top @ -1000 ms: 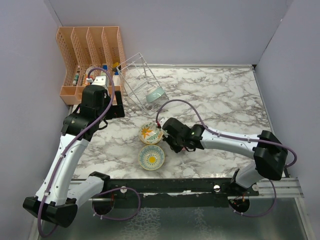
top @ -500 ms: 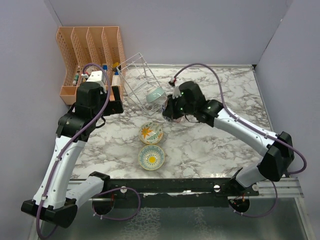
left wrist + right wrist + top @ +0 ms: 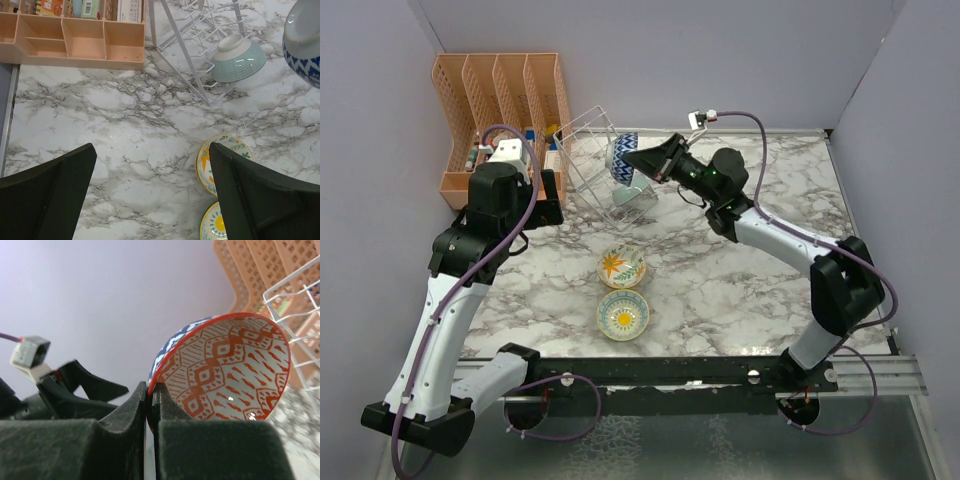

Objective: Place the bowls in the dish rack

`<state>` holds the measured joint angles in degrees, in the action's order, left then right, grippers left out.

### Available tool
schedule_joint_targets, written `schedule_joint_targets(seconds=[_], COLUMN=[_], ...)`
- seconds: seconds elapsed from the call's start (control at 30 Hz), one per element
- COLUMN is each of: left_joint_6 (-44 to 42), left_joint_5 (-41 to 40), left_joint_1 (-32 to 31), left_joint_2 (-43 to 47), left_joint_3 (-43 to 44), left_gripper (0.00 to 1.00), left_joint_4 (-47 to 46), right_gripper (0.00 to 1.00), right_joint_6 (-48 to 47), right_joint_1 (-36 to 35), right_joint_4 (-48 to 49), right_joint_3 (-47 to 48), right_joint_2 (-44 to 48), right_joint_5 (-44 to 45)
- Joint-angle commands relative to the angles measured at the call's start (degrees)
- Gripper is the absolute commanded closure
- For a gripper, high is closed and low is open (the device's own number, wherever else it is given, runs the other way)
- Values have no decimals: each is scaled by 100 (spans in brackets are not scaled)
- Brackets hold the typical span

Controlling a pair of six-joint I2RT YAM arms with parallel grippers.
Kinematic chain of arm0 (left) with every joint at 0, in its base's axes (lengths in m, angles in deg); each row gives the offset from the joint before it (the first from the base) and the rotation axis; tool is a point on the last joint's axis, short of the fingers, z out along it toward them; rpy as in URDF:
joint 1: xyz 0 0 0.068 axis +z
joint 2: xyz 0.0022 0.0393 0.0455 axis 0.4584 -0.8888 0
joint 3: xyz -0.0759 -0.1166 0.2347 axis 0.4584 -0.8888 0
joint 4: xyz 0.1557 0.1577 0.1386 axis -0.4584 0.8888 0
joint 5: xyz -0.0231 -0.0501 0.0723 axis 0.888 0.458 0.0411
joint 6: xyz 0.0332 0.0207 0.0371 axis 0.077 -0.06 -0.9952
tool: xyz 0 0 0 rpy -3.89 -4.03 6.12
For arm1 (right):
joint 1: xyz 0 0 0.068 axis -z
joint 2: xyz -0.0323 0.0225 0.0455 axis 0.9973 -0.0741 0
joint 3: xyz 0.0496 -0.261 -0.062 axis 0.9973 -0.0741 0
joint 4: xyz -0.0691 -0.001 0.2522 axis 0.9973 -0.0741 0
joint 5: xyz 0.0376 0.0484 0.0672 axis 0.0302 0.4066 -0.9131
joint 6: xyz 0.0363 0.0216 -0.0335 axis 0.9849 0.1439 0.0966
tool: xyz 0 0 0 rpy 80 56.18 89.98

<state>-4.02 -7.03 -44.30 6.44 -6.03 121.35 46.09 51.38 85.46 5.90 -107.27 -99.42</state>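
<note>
My right gripper [image 3: 632, 160] is shut on the rim of a blue-white zigzag bowl [image 3: 621, 157] with a red-patterned inside [image 3: 227, 370], and holds it in the air on its side just above the clear wire dish rack [image 3: 588, 145]. A teal bowl [image 3: 631, 190] lies tilted in the rack's lower slots, also seen in the left wrist view [image 3: 237, 59]. An orange-flower bowl [image 3: 621, 265] and a yellow-sun bowl [image 3: 623, 314] sit on the marble table. My left gripper [image 3: 150, 195] is open and empty, hovering left of the rack.
An orange slotted file organizer [image 3: 500, 100] with small items stands at the back left, next to the rack. Grey walls close the left, back and right sides. The arm bases sit along the near table edge.
My right arm lifted the zigzag bowl from beside the orange-flower bowl and carried it up and back to the rack. The left arm barely moved.
</note>
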Motion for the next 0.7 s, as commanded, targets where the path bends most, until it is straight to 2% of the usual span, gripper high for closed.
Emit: schedule_joint_targets(seconds=[0.0,0.07,0.27,0.47,0.67], left_joint_6=[-70,-60,-50,-81,-124], left_joint_5=[-113,-69,-27,-27,-57], left_joint_1=[-31,-33,-64,-114,-192], left_joint_2=[80,54,41,25,31], left_joint_3=[87,72,-73,-145,-209], left_gripper=[1,1,1,1,1], left_joint_4=[-6,-33,-67,-87,-92], right_gripper=[99,99,99,99,99], right_joint_6=[1626,1714,1757,1748,2019], right_joint_1=[45,44,38,-220,-475], right_joint_4=[3276,3885,4336,4252,4218], right_joint_3=[-395,-340,197,314,505], right_joint_2=[-630,-968,-1735,-1994,-2366], right_joint_5=[930,1337,1955,2855,3104])
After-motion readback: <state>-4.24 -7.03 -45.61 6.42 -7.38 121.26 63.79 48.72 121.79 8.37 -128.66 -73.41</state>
